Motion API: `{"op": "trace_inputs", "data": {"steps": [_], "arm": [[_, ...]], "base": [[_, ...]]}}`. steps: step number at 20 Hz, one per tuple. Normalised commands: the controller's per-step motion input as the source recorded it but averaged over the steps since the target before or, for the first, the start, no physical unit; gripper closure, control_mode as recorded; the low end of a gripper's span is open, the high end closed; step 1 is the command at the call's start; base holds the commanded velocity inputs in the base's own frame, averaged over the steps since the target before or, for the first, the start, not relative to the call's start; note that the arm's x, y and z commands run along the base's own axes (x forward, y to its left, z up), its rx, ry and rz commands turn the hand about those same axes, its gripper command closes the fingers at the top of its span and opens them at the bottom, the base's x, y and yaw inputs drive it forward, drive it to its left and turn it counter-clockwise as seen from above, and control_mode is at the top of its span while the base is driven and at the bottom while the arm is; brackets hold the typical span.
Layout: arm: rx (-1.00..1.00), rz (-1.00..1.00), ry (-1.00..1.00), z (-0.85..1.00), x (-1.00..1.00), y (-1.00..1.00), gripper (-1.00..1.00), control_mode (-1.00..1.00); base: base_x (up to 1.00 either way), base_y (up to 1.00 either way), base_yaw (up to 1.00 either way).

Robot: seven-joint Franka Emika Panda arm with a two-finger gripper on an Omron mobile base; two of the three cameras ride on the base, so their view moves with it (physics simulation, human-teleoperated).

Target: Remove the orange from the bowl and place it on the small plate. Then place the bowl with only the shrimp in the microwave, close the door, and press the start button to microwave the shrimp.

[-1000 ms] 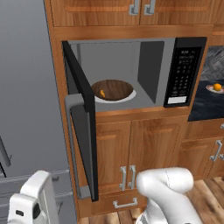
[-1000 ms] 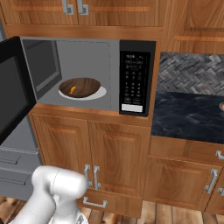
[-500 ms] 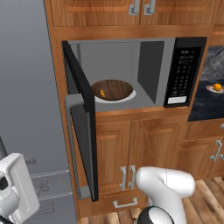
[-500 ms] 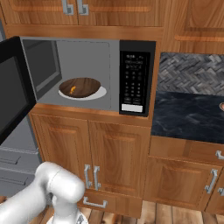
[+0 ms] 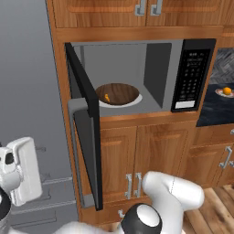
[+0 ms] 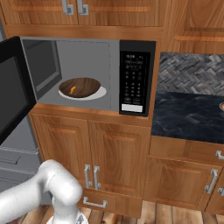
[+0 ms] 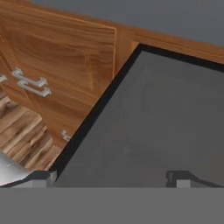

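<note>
left base view: at the far left the white hand (image 5: 20,176) sits low beside the grey fridge (image 5: 27,91), next to the outer face of the microwave door (image 5: 87,132), which stands wide open. inside the microwave (image 5: 155,75) the dark bowl (image 5: 116,93) rests on the white turntable with a small orange shrimp (image 5: 107,97) in it. further right is the black button panel (image 5: 191,75), then the orange (image 5: 226,91) on the dark bench (image 5: 215,107). in the hand view the tool (image 7: 109,177) faces the door's dark panel, its two tips spread wide, released, grasping nothing.
</note>
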Motion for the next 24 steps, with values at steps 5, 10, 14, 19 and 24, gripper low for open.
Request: {"op": "trace_inputs", "data": {"steps": [5, 10, 14, 19, 24], "arm": [[0.0, -0.07, 0.0, 0.0, 0.01, -0.74, -1.0, -1.0], [0.01, -0.05, 0.0, 0.01, 0.0, -0.96, -1.0, -1.0], [0.01, -0.01, -0.01, 0.11, 0.0, -0.99, -1.0, -1.0], [0.02, 0.0, -0.03, 0.18, 0.0, -1.0, -1.0, -1.0], [0.05, 0.0, -0.06, 0.2, 0.0, -1.0, -1.0, -1.0]], "base": [[0.0, 0.0, 0.0], [0.0, 0.0, 0.0], [0.0, 0.0, 0.0], [0.0, 0.0, 0.0], [0.0, 0.0, 0.0]]}}
